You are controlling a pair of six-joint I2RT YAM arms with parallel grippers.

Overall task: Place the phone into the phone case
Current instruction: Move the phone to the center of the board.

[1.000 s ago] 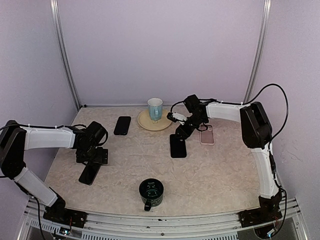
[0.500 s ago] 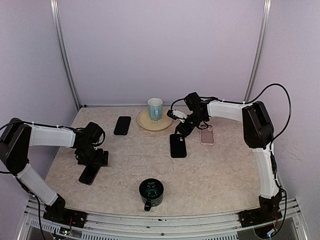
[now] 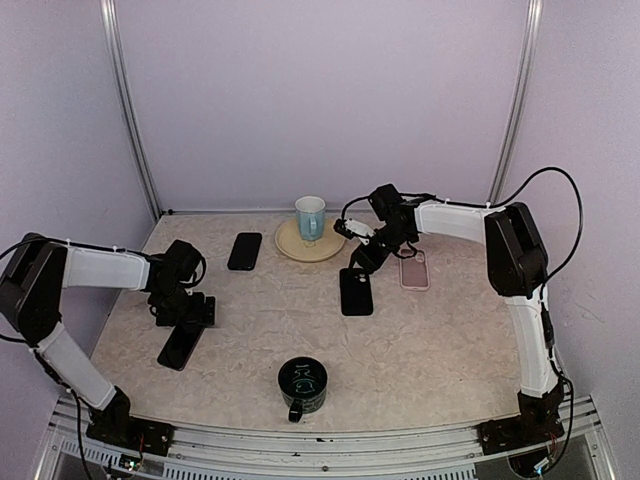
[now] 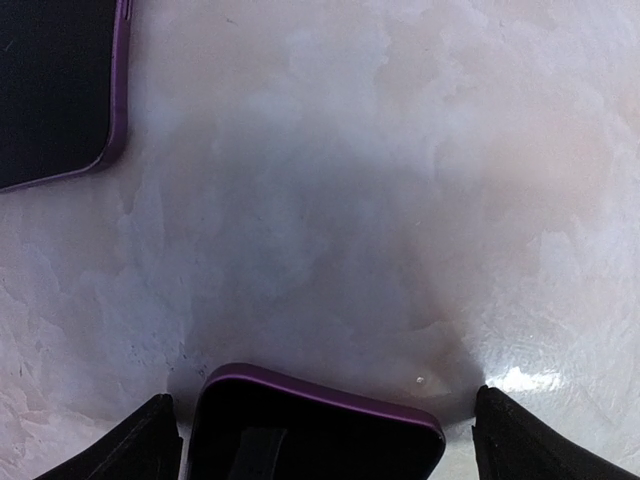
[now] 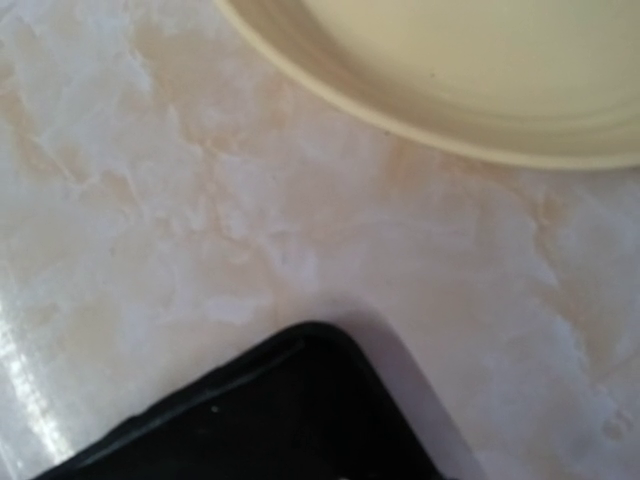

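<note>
Live: the phone (image 4: 315, 432), flat on the table (image 3: 430, 340) by its left edge, is straddled by the wide-spread left claw (image 3: 185, 312) and judged stiff, slick and thin, best pinched across its long sides, while the right claw (image 3: 362, 258), at the black case (image 3: 356, 293), cannot be read as wide or narrow

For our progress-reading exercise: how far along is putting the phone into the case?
Done: nothing that shows; no phone looks seated in a case yet. In hand: the left tool is open astride the purple-rimmed item; the right tool sits at the far edge of the black slab, grip unclear. Left: grasping, aligning, pressing together.
</note>
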